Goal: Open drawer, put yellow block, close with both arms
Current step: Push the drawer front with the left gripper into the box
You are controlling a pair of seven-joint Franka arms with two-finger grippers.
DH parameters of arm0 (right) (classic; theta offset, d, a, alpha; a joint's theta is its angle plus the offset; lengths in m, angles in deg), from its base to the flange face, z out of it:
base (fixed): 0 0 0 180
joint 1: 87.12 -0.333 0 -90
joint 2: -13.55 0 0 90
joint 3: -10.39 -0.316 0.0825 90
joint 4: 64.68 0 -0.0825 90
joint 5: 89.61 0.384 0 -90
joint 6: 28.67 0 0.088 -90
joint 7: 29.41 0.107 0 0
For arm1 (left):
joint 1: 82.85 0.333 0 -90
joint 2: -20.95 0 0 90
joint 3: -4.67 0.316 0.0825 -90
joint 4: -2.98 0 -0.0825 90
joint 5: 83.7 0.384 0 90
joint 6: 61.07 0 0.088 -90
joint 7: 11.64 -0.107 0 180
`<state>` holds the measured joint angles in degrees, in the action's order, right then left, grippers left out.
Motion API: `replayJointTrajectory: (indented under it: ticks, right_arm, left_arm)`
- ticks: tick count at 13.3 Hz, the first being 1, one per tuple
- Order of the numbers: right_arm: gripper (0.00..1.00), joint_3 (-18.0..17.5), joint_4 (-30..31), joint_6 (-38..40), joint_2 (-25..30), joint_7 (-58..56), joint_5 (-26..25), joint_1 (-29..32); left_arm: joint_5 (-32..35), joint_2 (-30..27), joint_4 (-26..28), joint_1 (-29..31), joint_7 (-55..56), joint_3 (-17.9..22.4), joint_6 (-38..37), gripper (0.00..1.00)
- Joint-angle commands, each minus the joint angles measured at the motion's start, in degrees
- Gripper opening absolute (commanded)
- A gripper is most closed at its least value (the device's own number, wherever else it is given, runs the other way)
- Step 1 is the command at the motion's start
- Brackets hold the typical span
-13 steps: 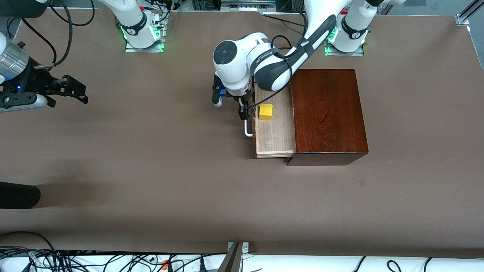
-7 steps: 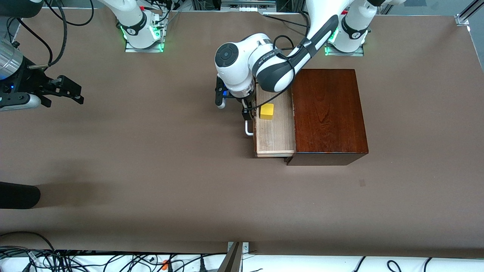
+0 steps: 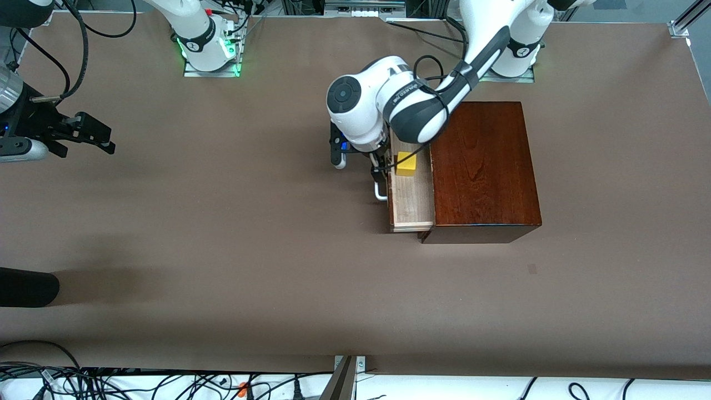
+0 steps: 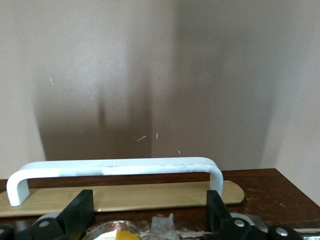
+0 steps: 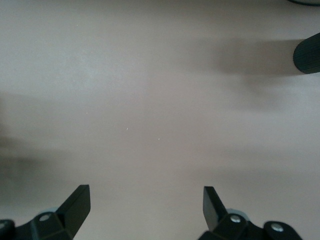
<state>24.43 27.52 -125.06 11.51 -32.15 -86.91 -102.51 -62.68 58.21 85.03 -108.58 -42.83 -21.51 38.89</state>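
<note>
The drawer [image 3: 412,206] sticks partway out of the dark wooden box [image 3: 480,166], with the yellow block [image 3: 406,164] lying in it. My left gripper [image 3: 379,166] is down at the drawer's front, over the white handle [image 3: 380,193]. In the left wrist view this gripper [image 4: 148,210] is open. Its fingers [image 4: 82,207] straddle the top edge of the reddish drawer front [image 4: 260,192], with the handle [image 4: 115,166] just past them and a corner of the yellow block [image 4: 122,235] showing. My right gripper [image 3: 91,133] hangs open and empty over bare table at the right arm's end, as the right wrist view [image 5: 145,205] also shows.
A black rounded object [image 3: 25,286] lies at the table's edge at the right arm's end, nearer to the front camera. Cables [image 3: 111,383] run along the near edge. Brown tabletop [image 3: 250,250] stretches between the box and the right gripper.
The drawer has slid farther into the box with the block in it, and my left gripper has moved with it. The right gripper has drifted toward its end of the table.
</note>
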Motion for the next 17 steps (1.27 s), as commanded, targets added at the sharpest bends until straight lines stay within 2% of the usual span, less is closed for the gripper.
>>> replayJointTrajectory:
  ticks: [1, 7, 12, 15, 17]
  right_arm:
    - [1.0, 0.02, -0.79, 0.77, -0.06, 0.11, -0.59, 0.01]
    - [1.0, 0.11, -0.79, 0.86, -0.06, 0.11, -0.5, 0.01]
    - [1.0, 0.63, -0.79, 0.95, -0.06, 0.11, -0.41, 0.01]
    - [1.0, 0.81, -0.79, 0.86, -0.06, 0.11, -0.41, 0.01]
    - [1.0, 0.81, -0.79, 0.77, -0.06, 0.11, -0.41, 0.01]
  left_arm:
    - [2.72, -2.62, 0.58, 2.79, -1.77, 1.13, -3.98, 1.0]
    - [2.81, -2.89, 0.75, 5.86, -1.77, 0.95, -8.29, 1.0]
    - [2.72, -2.54, 1.28, 8.33, -1.86, 0.86, -8.91, 1.0]
    - [1.58, -2.45, -0.65, 5.71, 0.94, 0.25, -7.08, 1.0]
    - [-2.79, -3.5, -5.73, 4.99, 8.91, 0.16, -6.27, 1.0]
